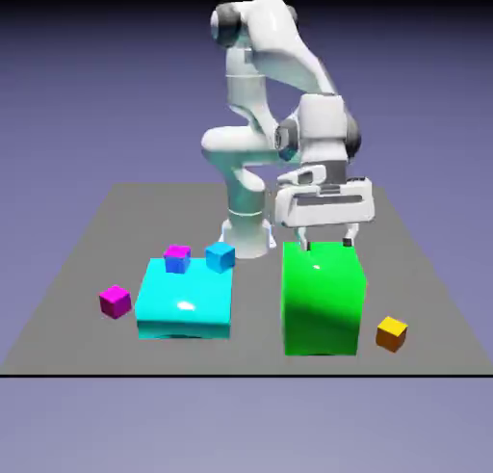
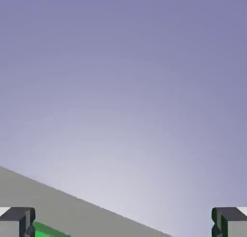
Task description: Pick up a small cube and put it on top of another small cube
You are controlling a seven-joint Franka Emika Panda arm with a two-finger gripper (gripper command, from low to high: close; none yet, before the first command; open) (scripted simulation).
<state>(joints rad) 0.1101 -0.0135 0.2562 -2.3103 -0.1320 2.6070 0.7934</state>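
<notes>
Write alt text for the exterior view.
A white robot arm holds its open, empty claw near the big green block; an orange cube sits right of it, a cyan block and small cubes left.

Orange cube [image 1: 391, 334], blue cube [image 1: 220, 257] apart
</notes>
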